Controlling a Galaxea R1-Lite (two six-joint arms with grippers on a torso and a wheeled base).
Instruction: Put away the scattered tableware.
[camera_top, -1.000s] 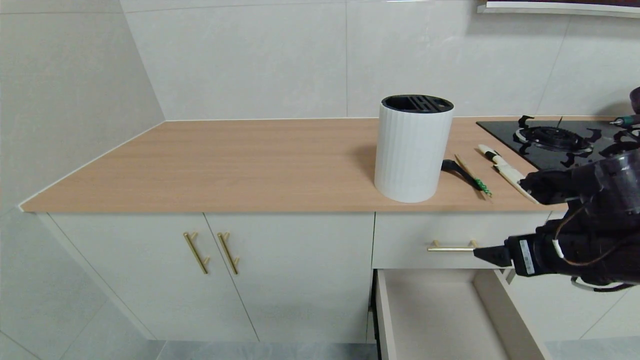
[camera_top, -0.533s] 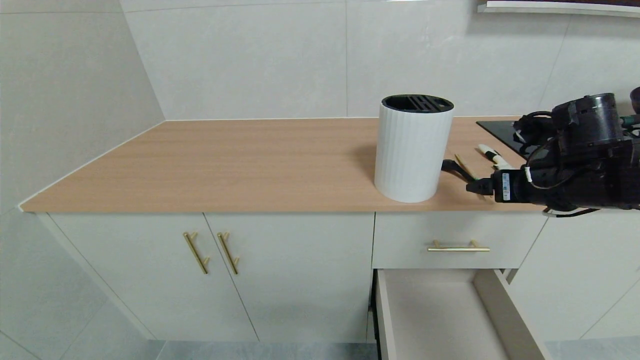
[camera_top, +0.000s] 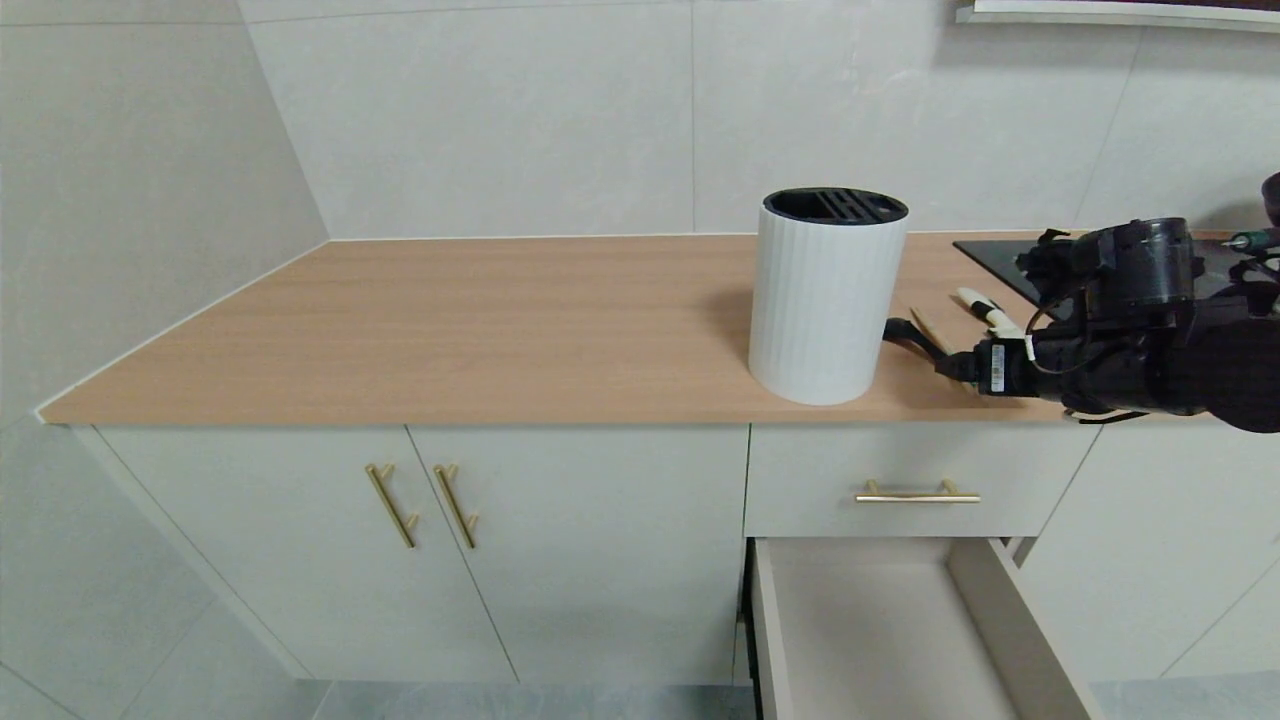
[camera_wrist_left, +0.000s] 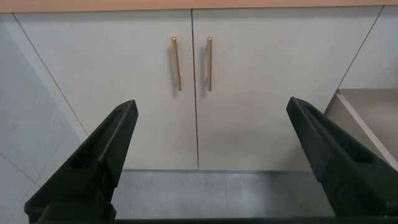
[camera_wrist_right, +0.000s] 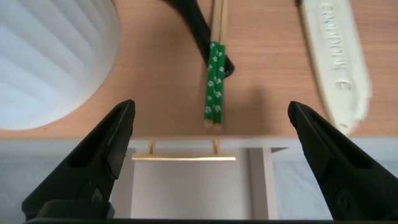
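Head view | right hand (camera_top: 946, 364) wide, covering chopsticks (camera_top: 921, 327) ends | knife (camera_top: 984, 309) half hidden | left hand (camera_wrist_left: 211, 107) wide

we see a pair of wooden chopsticks (camera_wrist_right: 214, 74) with green patterned ends lying flat on the counter (camera_top: 500, 320), side by side, green ends toward the front edge. they lie across the handle end of a black utensil (camera_wrist_right: 198, 28), which runs slantwise toward the base of the white ribbed holder (camera_top: 825, 300). the holder stands upright with a black slotted top. a white utensil (camera_wrist_right: 336, 62), long and pale, lies flat to the right of the chopsticks, apart from them.
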